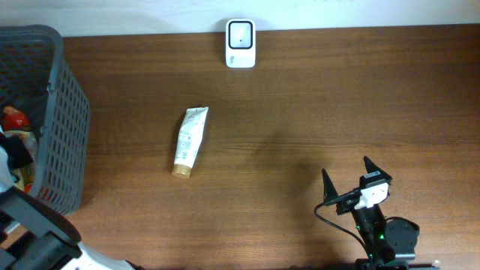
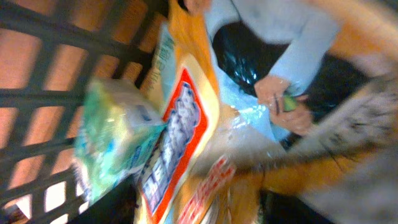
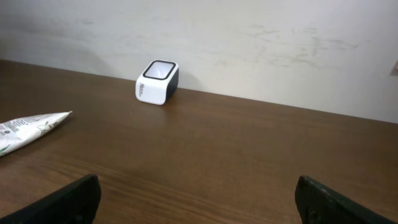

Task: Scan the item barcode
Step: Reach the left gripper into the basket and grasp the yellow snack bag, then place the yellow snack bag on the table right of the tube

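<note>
A white-and-black barcode scanner [image 1: 240, 43] [image 3: 157, 81] stands at the table's far edge. A white tube with a gold cap [image 1: 190, 141] [image 3: 28, 127] lies left of the middle. My left arm [image 1: 30, 225] reaches into the grey basket [image 1: 60, 105]. The blurred left wrist view sits close over an orange packet with a red-bordered label [image 2: 180, 124] and a green-white packet [image 2: 112, 130], and my left fingers do not show clearly there. My right gripper [image 1: 346, 167] [image 3: 199, 199] is open and empty, low over the table at the front right, facing the scanner.
The basket's dark lattice wall [image 2: 50, 62] stands left of the packets. A person in black and pale blue clothes is printed on a packet [image 2: 273, 37] among the basket's contents. A red-topped item [image 1: 13, 118] shows inside the basket from above.
</note>
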`<state>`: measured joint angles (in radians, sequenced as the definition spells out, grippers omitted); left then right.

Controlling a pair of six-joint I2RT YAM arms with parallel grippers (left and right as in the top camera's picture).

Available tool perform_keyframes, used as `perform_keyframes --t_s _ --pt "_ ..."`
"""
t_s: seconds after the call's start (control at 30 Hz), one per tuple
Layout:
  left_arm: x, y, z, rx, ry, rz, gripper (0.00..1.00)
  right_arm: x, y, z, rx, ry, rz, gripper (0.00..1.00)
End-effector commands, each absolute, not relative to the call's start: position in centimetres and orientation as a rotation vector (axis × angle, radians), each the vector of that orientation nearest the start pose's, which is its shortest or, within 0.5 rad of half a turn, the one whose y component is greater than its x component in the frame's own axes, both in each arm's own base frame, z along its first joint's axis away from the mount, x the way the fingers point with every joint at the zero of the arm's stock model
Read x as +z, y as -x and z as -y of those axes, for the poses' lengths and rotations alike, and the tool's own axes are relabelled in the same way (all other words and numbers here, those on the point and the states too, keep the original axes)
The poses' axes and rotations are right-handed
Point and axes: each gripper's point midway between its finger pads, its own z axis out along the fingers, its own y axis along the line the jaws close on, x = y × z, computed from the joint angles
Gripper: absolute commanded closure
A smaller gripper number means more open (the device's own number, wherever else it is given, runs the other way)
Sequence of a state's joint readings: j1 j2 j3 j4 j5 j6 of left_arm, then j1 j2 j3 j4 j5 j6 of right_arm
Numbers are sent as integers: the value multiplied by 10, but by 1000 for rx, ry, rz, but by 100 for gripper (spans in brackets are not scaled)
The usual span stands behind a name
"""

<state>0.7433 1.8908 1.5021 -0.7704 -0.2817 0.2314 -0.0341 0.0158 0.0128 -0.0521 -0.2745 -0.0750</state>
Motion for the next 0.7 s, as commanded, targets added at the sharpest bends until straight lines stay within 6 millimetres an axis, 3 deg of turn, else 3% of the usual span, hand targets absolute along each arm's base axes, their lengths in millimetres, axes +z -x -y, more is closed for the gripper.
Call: perform_keyframes --t_s 0.0,0.1,0.17,0.2,0.27,0.3,0.37,0.4,0.43,0.5,0.53,0.6,0.67 --pt "87 -295 -336 626 791 -2783 81 161 -242 -37 139 237 -1610 1" --pt "89 -297 -339 634 791 -2768 84 161 -242 -37 139 237 -1610 1" --pt "89 -297 -339 636 790 -2765 100 161 -242 -37 139 237 -1610 1" --pt "92 -299 -339 637 786 -2760 100 161 -242 -37 139 237 -1610 1" --pt "118 -311 -333 654 746 -2718 100 161 -242 -37 139 237 -1610 1" --pt "142 -320 -331 672 724 -2668 100 161 -242 -37 139 237 -1610 1" --pt "207 -334 -328 709 735 -2491 100 161 -242 -37 139 237 -1610 1" --pt "267 -340 -319 718 743 -2328 100 161 -242 -37 139 237 -1610 1" --pt "296 -340 -311 725 725 -2260 100 161 -242 -37 139 237 -1610 1" --pt "355 -336 -288 735 668 -2121 100 161 -242 -37 139 237 -1610 1" --pt "397 -330 -266 732 620 -2012 100 161 -242 -37 139 237 -1610 1" --pt "439 -323 -234 700 560 -1895 100 161 -242 -37 139 237 -1610 1" --pt "460 -329 -176 544 415 -1858 100 161 -242 -37 139 237 -1610 1"
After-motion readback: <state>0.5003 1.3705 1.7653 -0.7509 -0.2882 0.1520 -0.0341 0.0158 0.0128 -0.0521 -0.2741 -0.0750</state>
